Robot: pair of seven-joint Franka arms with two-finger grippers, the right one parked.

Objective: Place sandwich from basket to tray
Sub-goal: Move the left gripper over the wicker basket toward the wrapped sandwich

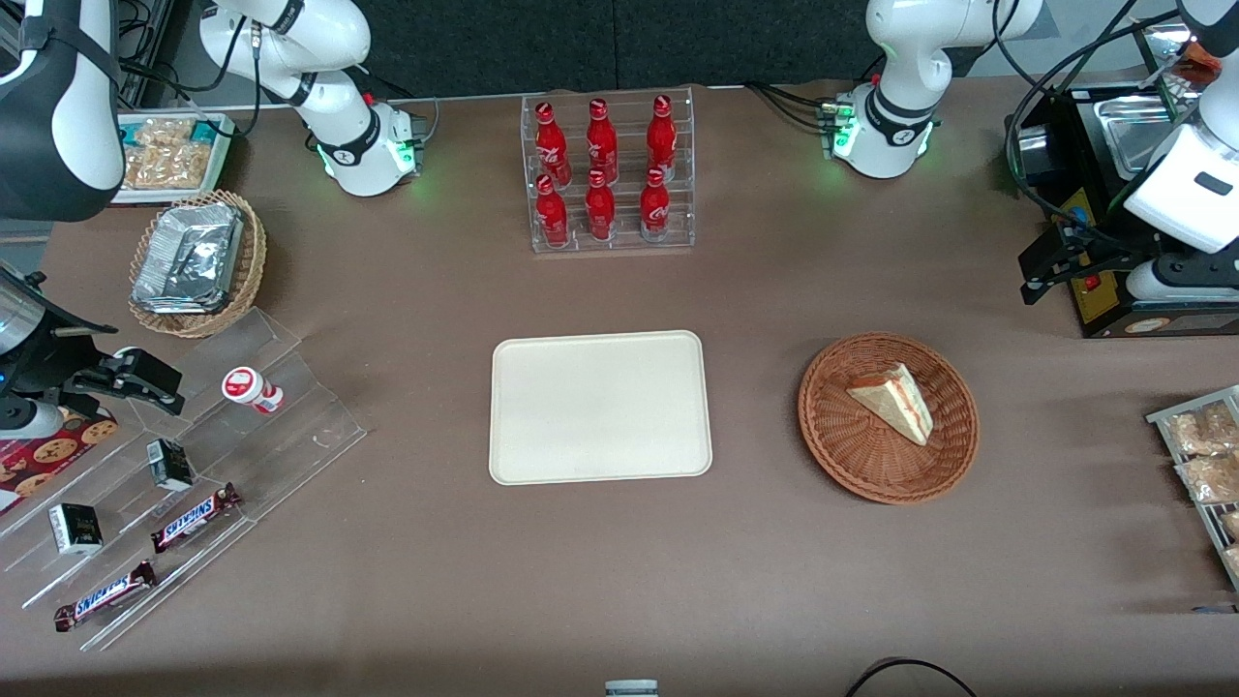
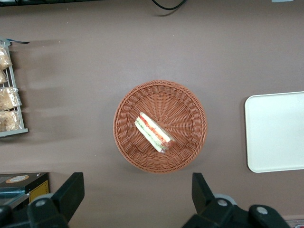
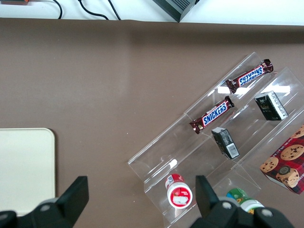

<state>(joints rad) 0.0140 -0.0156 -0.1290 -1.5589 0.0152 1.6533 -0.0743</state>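
My tool (image 2: 135, 199) hangs high above the round reddish-brown wicker basket (image 2: 190, 111), fingers spread wide and holding nothing. The small triangular white-bread sandwich (image 2: 153, 131) lies inside that basket. The flat cream rectangular plastic tray (image 1: 599, 408) sits beside the basket on the brown table (image 1: 755, 581), toward the parked arm's end.

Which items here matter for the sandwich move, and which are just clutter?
In play: sandwich, basket, tray, gripper open, high above the basket.
Clutter: cola bottles, foil-pack basket, Snickers bars, snack packs.
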